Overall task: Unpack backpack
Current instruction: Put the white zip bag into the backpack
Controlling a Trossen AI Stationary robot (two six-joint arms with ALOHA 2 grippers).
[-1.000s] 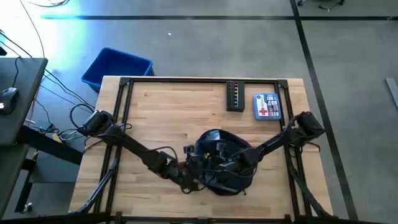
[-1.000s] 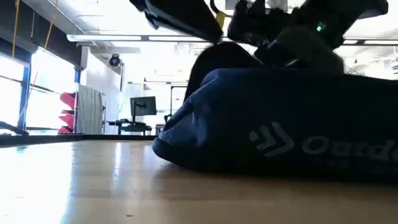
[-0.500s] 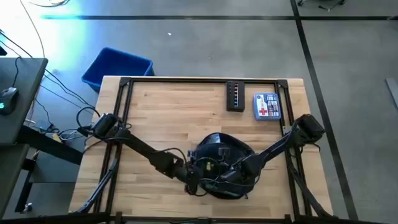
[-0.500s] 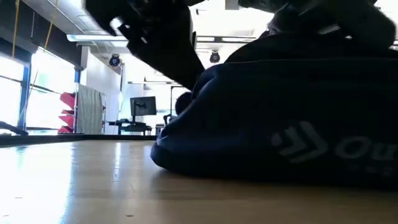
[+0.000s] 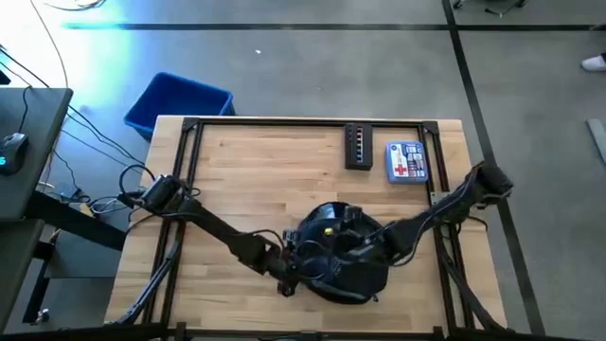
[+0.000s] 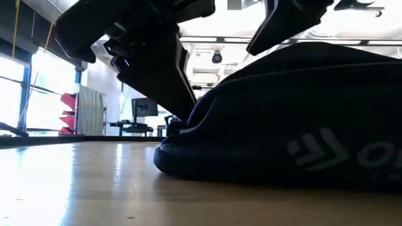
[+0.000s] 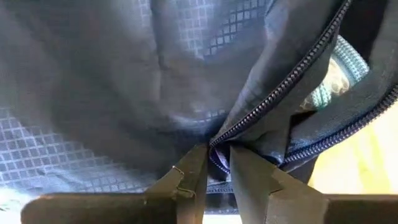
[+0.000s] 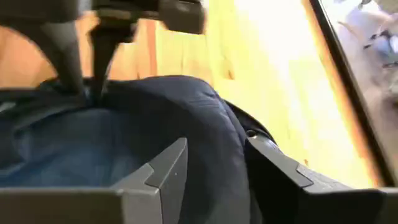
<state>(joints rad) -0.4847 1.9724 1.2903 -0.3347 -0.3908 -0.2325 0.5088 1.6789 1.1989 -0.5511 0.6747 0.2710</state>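
The dark navy backpack (image 5: 346,275) lies on its side on the near middle of the table; it fills the low view (image 6: 282,138). My left gripper (image 5: 292,270) is at its left edge, shut on the fabric beside the zipper (image 7: 217,171). Through the open zipper a teal knitted thing (image 7: 329,81) shows inside. My right gripper (image 5: 365,248) is over the backpack's top, open, with its fingers (image 8: 168,168) on either side of a bulge of fabric (image 8: 211,130). I cannot tell whether they touch it. My left gripper pinches the backpack's zipper edge (image 7: 219,149) between its two fingers, where the two zipper rows meet at the bag's left end. The fingers come slanting down from the table's left side. The fabric there is drawn up into a ridge while the bag's underside stays on the table.
A black strip with coloured buttons (image 5: 358,147) and a clear pouch with a red cross (image 5: 407,161) lie at the far right. A blue bin (image 5: 178,102) stands on the floor beyond the far left corner. Bare wood shows left of the bag (image 5: 237,180).
My right gripper has drawn back toward the table's right, still over the backpack's top. My left gripper has come lower at the bag's left edge. The fabric on the bag's top has shifted and bulged between them.
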